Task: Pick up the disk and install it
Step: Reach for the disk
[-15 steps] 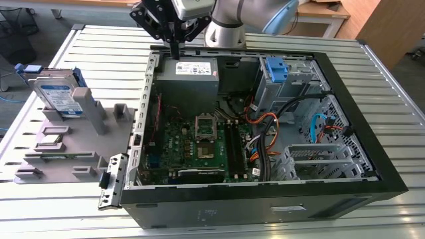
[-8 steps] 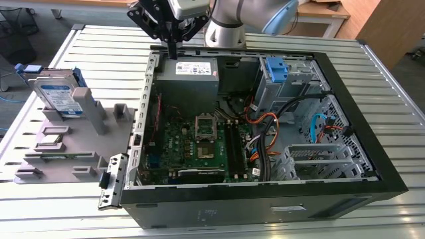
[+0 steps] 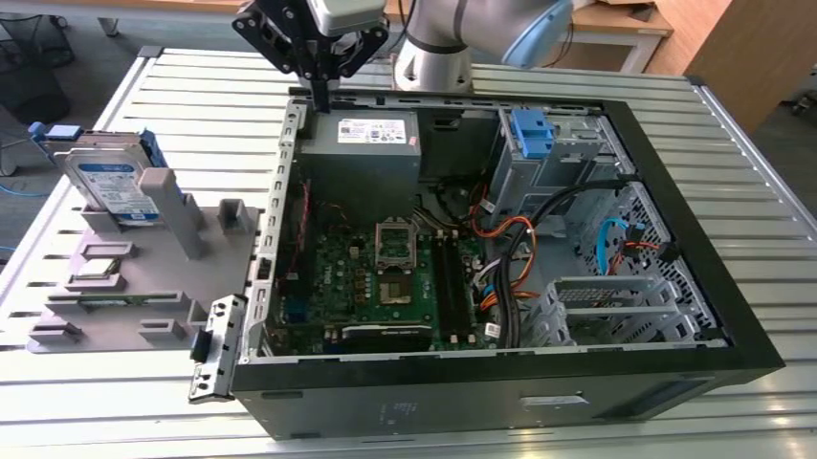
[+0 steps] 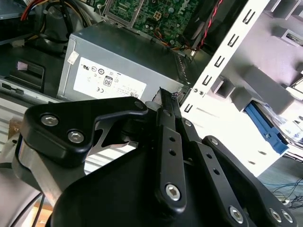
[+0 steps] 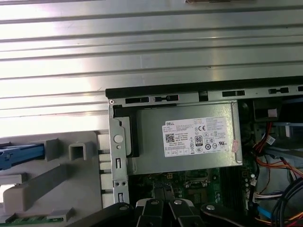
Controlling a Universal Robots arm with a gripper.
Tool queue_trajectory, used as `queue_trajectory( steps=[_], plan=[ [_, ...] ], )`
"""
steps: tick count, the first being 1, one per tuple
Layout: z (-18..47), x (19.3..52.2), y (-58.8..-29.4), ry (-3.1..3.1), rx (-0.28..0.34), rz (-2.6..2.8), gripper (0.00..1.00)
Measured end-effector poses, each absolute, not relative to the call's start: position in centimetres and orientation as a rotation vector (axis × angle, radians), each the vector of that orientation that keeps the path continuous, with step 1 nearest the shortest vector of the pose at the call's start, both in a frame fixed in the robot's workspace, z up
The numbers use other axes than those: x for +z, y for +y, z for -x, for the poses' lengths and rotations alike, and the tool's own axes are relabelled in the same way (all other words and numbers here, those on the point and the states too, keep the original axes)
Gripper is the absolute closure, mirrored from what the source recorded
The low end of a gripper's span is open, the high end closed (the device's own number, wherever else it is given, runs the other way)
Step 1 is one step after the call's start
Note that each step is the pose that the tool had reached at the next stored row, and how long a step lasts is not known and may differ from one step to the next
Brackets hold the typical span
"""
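Evidently the pick is unbegun; the hand, narrow and empty, hangs above the power-supply box; the disk stands in a grey holder at the hand's eight o'clock in the exterior view. Grasping it, I judge, calls for opening wider.

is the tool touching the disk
Apart. The exterior view shows the tool at the rim of the case by the power supply, while the disk stands in the grey holder at the exterior view's left, well clear of it.

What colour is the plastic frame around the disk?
Bright blue. The frame around the disk shows best in the exterior view.
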State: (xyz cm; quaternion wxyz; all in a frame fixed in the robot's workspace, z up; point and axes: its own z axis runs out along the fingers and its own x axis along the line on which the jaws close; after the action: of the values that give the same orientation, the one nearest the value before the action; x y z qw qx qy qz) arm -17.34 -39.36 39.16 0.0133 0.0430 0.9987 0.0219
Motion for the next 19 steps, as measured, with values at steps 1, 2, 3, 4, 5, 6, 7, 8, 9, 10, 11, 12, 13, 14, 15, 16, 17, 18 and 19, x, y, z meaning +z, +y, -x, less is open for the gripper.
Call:
queue_trajectory(
  steps=[1, 2, 3, 4, 5, 6, 7, 8, 9, 10, 11, 12, 13, 14, 15, 16, 17, 18, 19],
  plan=[
    [17.4, 39.2, -39.3, 3.111, 0.068, -0.135, 0.89],
    [17.5, 39.2, -39.3, 3.111, 0.068, -0.136, 0.89],
    [17.5, 39.2, -39.3, 3.111, 0.068, -0.136, 0.89],
    [17.5, 39.2, -39.3, 3.111, 0.068, -0.135, 0.89],
    [17.5, 39.2, -39.3, 3.111, 0.068, -0.136, 0.89],
    [17.6, 39.1, -39.3, 3.111, 0.068, -0.136, 0.89],
    [17.6, 39.1, -39.3, 3.111, 0.068, -0.136, 0.89],
    [17.7, 39.1, -39.3, 3.111, 0.068, -0.136, 0.89],
    [17.9, 39.1, -39.3, 3.111, 0.068, -0.136, 0.89],
    [18.0, 39.1, -39.3, 3.111, 0.068, -0.136, 0.89],
    [18.2, 39.1, -39.3, 3.111, 0.068, -0.136, 0.89],
    [18.4, 39.1, -39.3, 3.111, 0.068, -0.136, 0.89],
    [18.5, 39.1, -39.3, 3.111, 0.068, -0.137, 0.89],
    [18.7, 39.1, -39.2, 3.111, 0.068, -0.137, 0.89],
    [18.9, 39.1, -39.2, 3.111, 0.068, -0.137, 0.89],
    [19.0, 39.1, -39.2, 3.111, 0.068, -0.137, 0.89],
    [19.2, 39.1, -39.2, 3.111, 0.068, -0.137, 0.89],
    [19.3, 39.1, -39.2, 3.111, 0.068, -0.138, 0.89],
    [19.5, 39.1, -39.2, 3.111, 0.068, -0.138, 0.89]
  ],
)
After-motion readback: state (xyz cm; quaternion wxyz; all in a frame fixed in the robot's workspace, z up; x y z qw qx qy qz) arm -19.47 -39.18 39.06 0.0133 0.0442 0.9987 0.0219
